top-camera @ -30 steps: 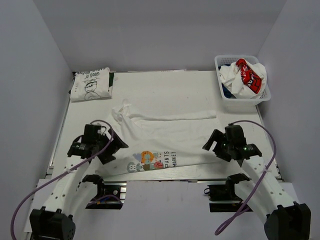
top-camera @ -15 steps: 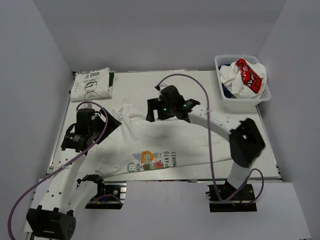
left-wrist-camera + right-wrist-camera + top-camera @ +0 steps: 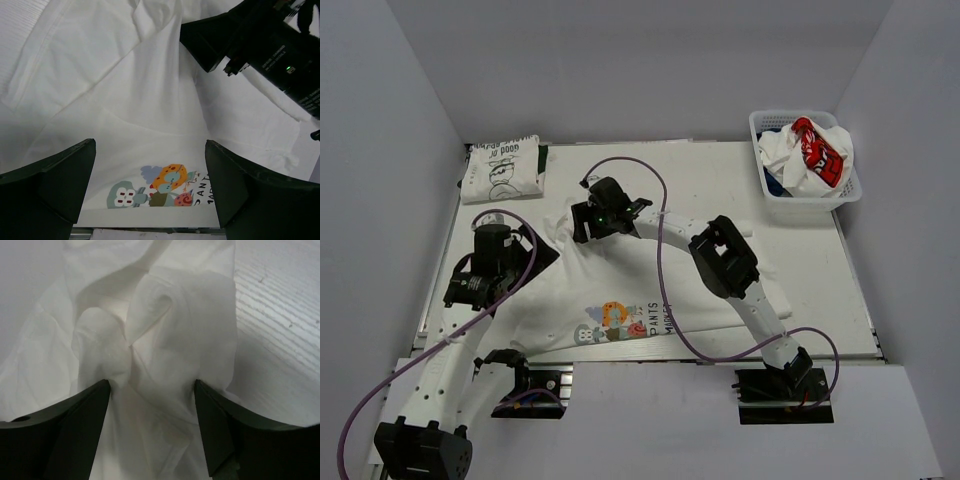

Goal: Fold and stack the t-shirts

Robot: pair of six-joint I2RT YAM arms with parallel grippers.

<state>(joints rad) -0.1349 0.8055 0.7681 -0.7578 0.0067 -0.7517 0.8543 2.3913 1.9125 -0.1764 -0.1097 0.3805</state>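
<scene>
A white t-shirt (image 3: 650,265) with a colourful cartoon print (image 3: 620,322) lies spread and wrinkled on the table. My left gripper (image 3: 540,262) hovers open over its left side; in the left wrist view (image 3: 150,150) the print (image 3: 160,187) shows between the jaws. My right gripper (image 3: 578,222) reaches across to the shirt's far left corner. In the right wrist view (image 3: 150,385) it is open, with a bunched fold of white cloth (image 3: 150,345) between its fingers. A folded white tee with a black line drawing (image 3: 502,168) lies at the back left.
A white lattice basket (image 3: 768,180) at the back right holds a white tee with a red patch (image 3: 817,150) and some dark blue cloth (image 3: 772,182). My right arm (image 3: 720,255) arches over the middle of the table. Its gripper shows in the left wrist view (image 3: 260,40).
My right arm has swung from the near right across the table to the shirt's far left corner. My left gripper has moved back and left, away from the near edge.
</scene>
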